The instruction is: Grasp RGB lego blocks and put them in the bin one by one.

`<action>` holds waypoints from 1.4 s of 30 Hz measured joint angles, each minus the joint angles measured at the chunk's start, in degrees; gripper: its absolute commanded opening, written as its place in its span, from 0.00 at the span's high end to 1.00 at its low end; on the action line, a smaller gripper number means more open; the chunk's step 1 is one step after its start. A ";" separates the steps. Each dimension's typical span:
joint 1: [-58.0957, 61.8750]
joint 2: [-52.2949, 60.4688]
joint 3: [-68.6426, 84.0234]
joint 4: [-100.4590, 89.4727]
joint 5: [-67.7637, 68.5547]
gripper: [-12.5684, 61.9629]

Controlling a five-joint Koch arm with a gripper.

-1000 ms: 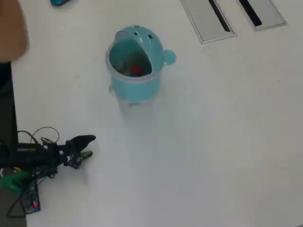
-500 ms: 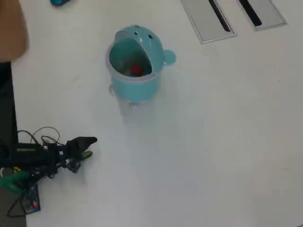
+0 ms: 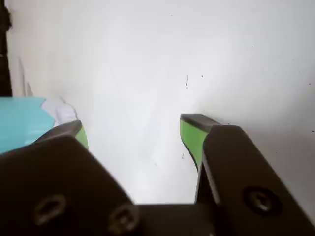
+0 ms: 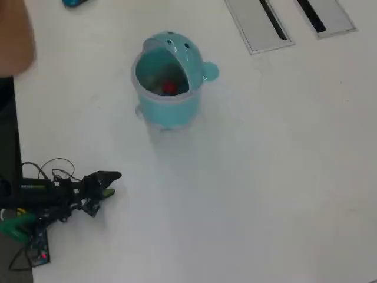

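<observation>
The light teal bin (image 4: 168, 109) stands upright on the white table with its domed lid tipped back. A red lego block (image 4: 169, 88) lies inside it; I cannot make out the other blocks in either view. My gripper (image 4: 115, 183) rests low at the lower left in the overhead view, well away from the bin and pointing right. In the wrist view my gripper (image 3: 134, 127) is open: the green-padded fingers (image 3: 191, 135) stand wide apart with only bare table between them. A teal shape (image 3: 19, 123) at the wrist view's left edge looks like the bin.
Two grey flat panels (image 4: 259, 23) (image 4: 327, 15) lie at the top right. A skin-coloured blur (image 4: 15, 41) and a small blue thing (image 4: 73, 2) sit at the top left. A dark strip (image 4: 7, 135) runs along the left edge, with cables and a circuit board (image 4: 38, 250) by the arm's base.
The arm has turned slightly but not shifted in the overhead view. The bin and the red block have not moved.
</observation>
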 measured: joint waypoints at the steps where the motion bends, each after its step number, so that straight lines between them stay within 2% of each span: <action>1: 0.00 0.00 0.00 0.00 0.00 0.37; 10: 0.09 0.00 0.00 0.00 0.09 0.37; 15: 0.97 0.00 0.00 0.00 6.50 0.36; 42: 0.53 0.00 0.00 0.00 6.59 0.37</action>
